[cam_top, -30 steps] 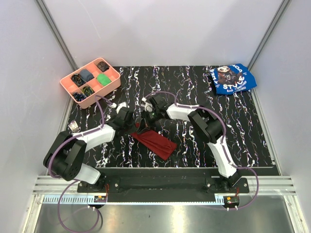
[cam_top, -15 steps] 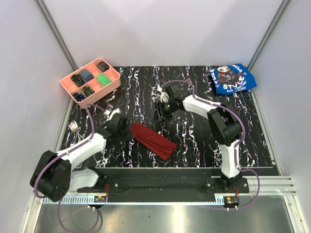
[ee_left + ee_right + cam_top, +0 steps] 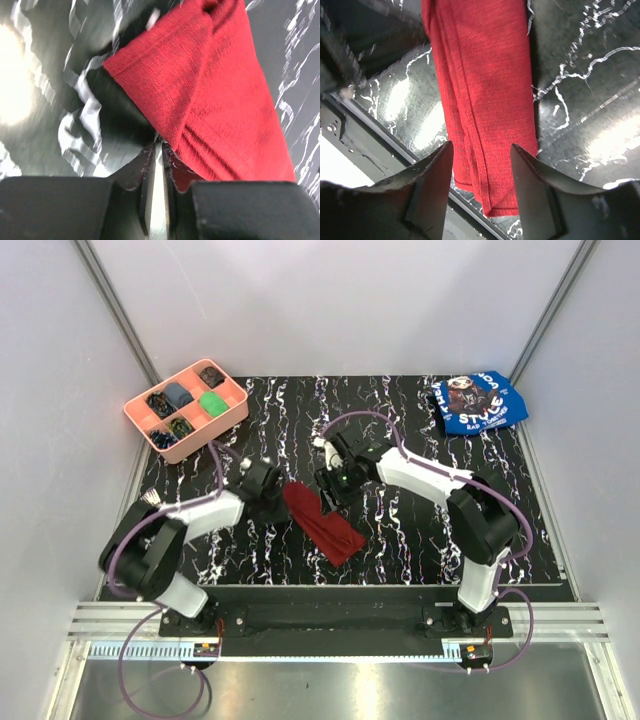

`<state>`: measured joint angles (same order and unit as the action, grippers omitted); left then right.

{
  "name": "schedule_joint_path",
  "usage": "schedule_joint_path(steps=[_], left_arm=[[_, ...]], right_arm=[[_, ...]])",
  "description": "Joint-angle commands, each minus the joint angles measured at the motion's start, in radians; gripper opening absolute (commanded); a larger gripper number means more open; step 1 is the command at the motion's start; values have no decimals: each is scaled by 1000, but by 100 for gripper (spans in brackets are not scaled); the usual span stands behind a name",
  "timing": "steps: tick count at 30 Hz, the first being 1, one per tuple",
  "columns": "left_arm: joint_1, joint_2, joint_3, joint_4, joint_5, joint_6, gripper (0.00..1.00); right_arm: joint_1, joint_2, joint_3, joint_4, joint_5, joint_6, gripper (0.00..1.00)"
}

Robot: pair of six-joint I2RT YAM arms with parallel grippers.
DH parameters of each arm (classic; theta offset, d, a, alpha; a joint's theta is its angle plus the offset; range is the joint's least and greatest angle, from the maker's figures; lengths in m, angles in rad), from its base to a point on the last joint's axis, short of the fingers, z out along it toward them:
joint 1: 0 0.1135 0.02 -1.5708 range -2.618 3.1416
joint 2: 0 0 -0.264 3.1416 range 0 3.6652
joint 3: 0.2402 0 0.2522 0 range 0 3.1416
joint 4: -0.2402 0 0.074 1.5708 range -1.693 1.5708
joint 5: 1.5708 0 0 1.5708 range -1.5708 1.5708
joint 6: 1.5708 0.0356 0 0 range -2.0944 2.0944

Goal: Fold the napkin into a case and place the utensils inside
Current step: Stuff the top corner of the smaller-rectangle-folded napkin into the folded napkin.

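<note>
The napkin lies on the black marbled table as a narrow layered strip, a dark red case running diagonally toward the front. My left gripper sits low at the strip's far left corner. Its jaws stand a thin slit apart beside the cloth edge, and nothing shows between them. My right gripper hovers over the strip's middle. In its wrist view the jaws are open, with the red cloth lying below them untouched. The utensils, silver metal, lie at the table's left edge.
A pink compartment tray with small items stands at the back left. A blue printed cloth lies at the back right. The table's front rail runs just past the strip's near end. White walls close in on both sides.
Both grippers were shut together at the strip's far end and have let go of it. They drew apart, then the left returned to the corner and the right opened wider above the cloth.
</note>
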<state>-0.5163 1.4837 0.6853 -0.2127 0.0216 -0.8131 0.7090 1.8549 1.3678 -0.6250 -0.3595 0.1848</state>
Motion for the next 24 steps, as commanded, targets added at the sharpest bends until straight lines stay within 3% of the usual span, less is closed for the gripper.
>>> schedule_joint_path(steps=[1,7,12,24], left_arm=[[13,78,115,0,-51,95,14],[13,-74,37,-56,-28,71,20],[-1,-174,-78,62,214,-75,19],[-44,-134,-90,197,229,-233,13]], right_arm=[[6,-54,-7,-27,62,-8,55],[47,-42,14,-73,132,-22,52],[102,-25,36,-119,203,-19,54],[207,23,77,-182,323,-13,57]])
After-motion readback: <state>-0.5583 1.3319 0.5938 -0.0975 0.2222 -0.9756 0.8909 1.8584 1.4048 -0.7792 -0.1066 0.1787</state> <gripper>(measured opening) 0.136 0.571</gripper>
